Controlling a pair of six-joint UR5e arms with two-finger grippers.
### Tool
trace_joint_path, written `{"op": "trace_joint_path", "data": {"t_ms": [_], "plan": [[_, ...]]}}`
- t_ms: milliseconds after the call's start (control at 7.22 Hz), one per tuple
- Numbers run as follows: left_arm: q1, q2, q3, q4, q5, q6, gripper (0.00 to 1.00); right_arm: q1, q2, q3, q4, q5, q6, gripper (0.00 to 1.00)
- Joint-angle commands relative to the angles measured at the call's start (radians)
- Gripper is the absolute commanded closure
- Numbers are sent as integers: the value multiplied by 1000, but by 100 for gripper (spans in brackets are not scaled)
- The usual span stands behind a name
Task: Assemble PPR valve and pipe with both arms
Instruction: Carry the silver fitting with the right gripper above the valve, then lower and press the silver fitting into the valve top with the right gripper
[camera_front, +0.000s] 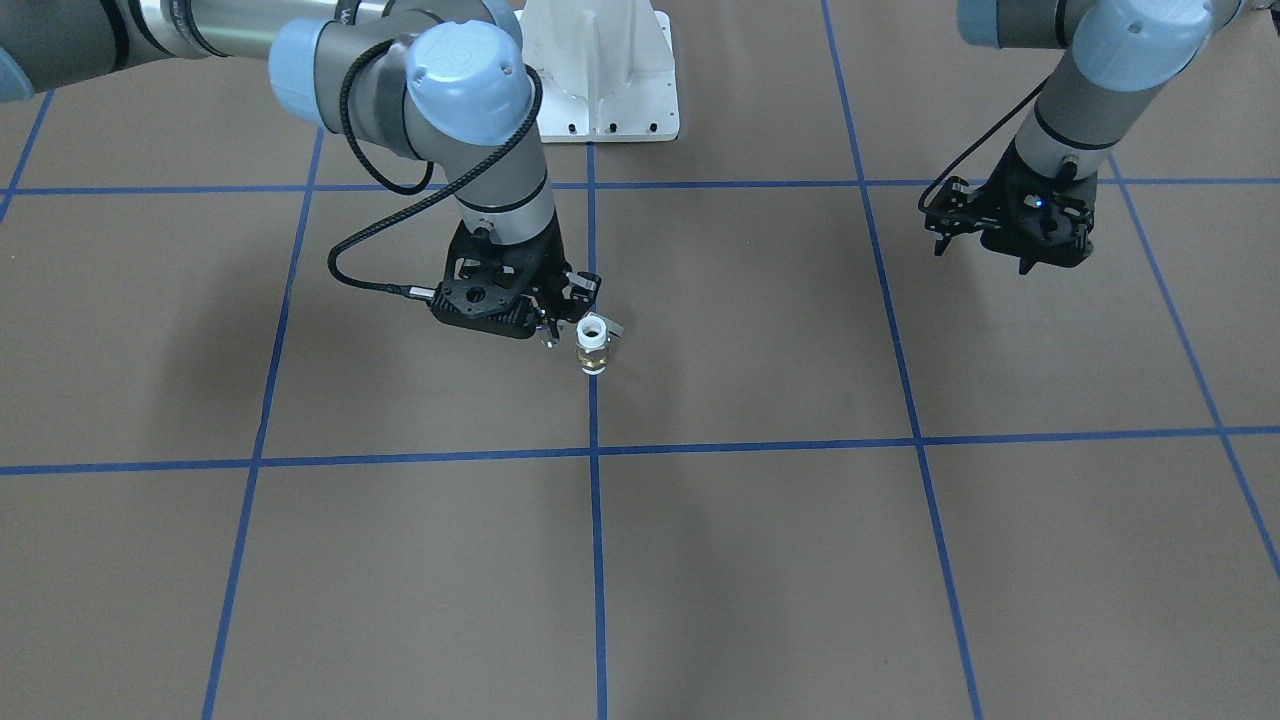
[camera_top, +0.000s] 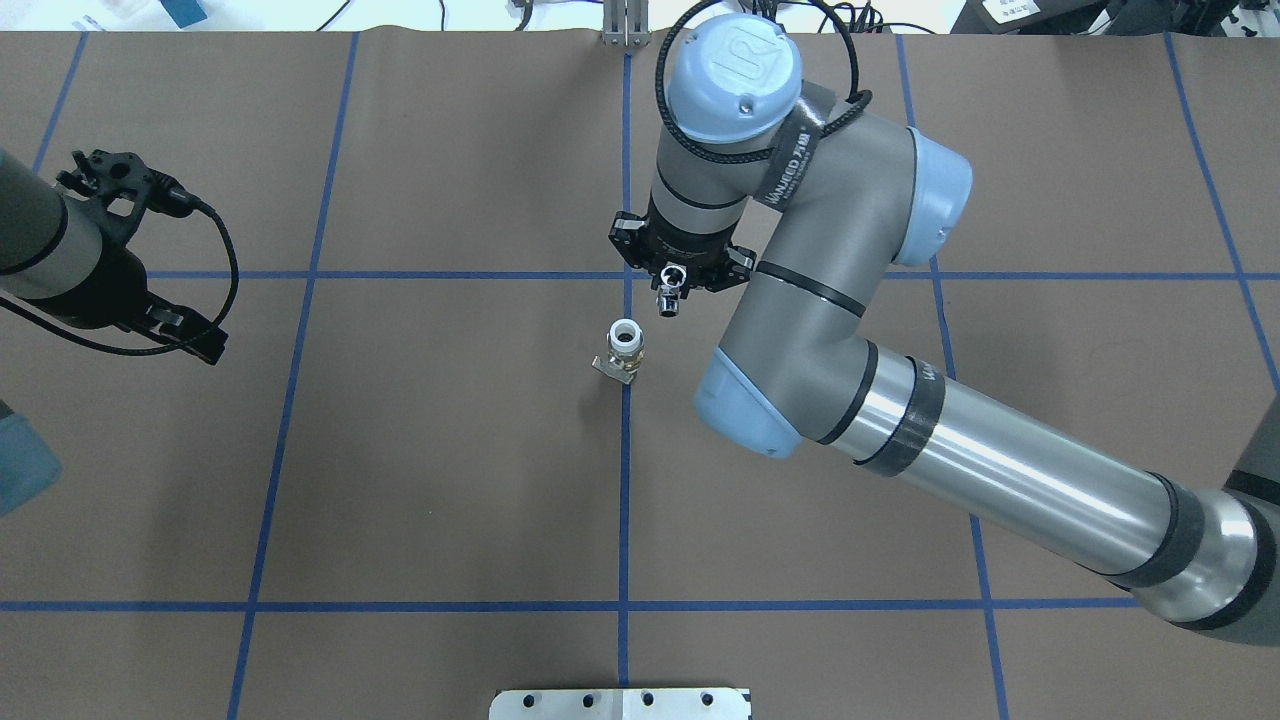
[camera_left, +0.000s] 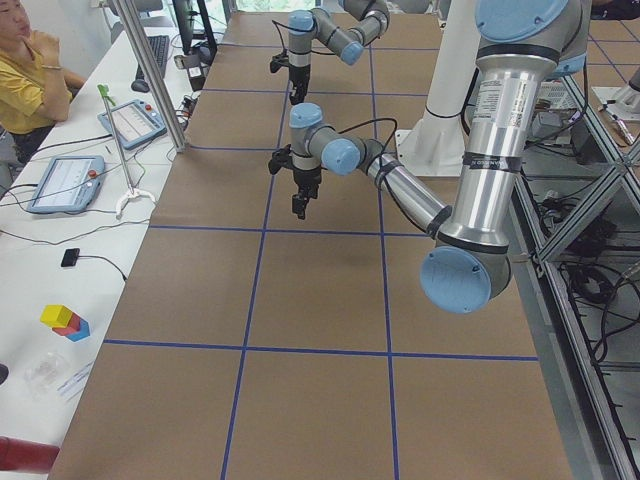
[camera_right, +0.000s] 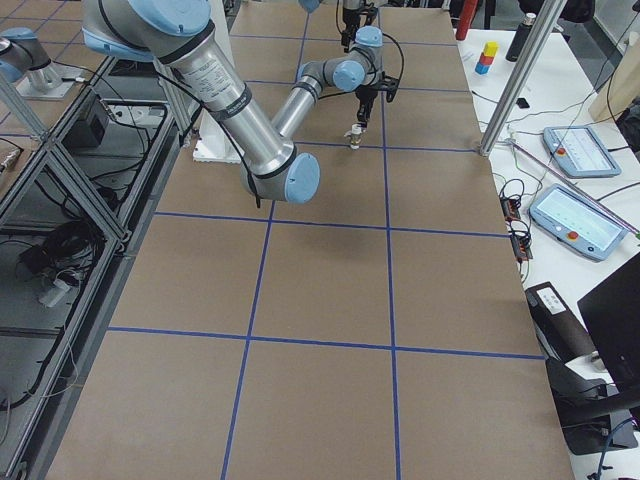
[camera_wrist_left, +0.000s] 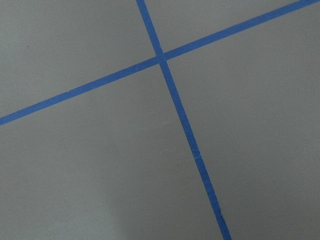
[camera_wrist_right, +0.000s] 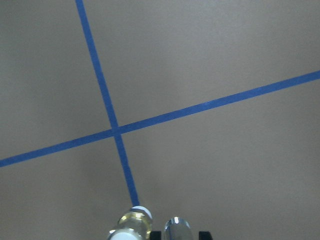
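Here the right gripper (camera_top: 676, 283), closed firmly on the pipe (camera_top: 668, 300), hangs just beside the PPR valve (camera_top: 624, 350), which stands upright. It should probably centre the pipe above the valve's open white end, then lower it straight. The left gripper (camera_front: 1030, 255) is well apart from the valve; it is open.

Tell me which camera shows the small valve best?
Overhead exterior: the PPR valve stands upright in the open, clear of the right tool. Front-facing shows it crowded against that tool; the right wrist view crops it; exterior right shows a speck; the others show nothing.
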Motion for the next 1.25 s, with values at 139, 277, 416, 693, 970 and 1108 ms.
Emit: {"op": "trace_joint_path", "data": {"t_ms": [139,277,416,693,970,1108], "plan": [[-1,1,2,0,0,-1,0,-29,71,-26,-82,-1,37,100],[-1,1,5,0,0,-1,0,-47,71,-32,-80,-8,37,100],[0,1,6,0,0,-1,0,-58,79,-55,-80,-13,37,100],[0,1,8,0,0,-1,0,-73,77,-63,-80,-40,37,100],[0,1,8,0,0,-1,0,-83,74,-63,-72,-61,38,100],[0,1,8,0,0,-1,0,-86,73,-63,-71,-61,38,100]]}}
